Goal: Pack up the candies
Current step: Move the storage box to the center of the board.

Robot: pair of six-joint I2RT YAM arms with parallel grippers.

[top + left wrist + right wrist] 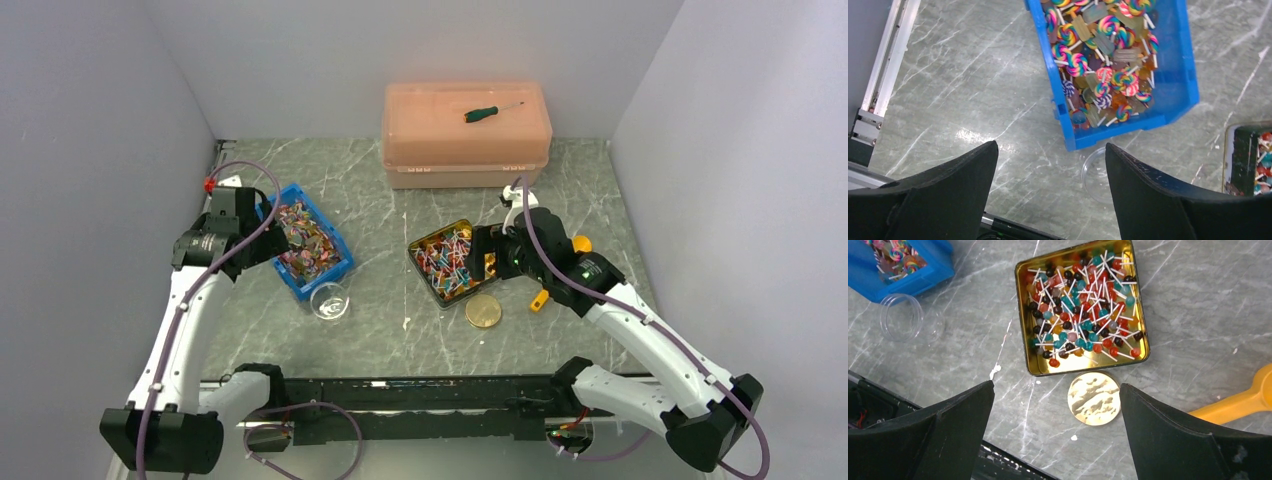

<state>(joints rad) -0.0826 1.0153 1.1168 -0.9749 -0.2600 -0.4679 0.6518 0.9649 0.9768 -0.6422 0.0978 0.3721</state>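
Both pincers are wide open and hold nothing. The left gripper hangs by the blue plastic bin full of swirly lollipop candies. The right gripper hangs by the square gold tin of little round candies. Marks on the pink plastic box are too small to read.

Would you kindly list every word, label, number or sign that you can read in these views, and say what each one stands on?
No text can be read in any view.
Too small to read: small white marks along the front rim of the pink box.
No legible letters: a raised pattern on the gold round lid.
No print visible: the blue bin and the gold tin.
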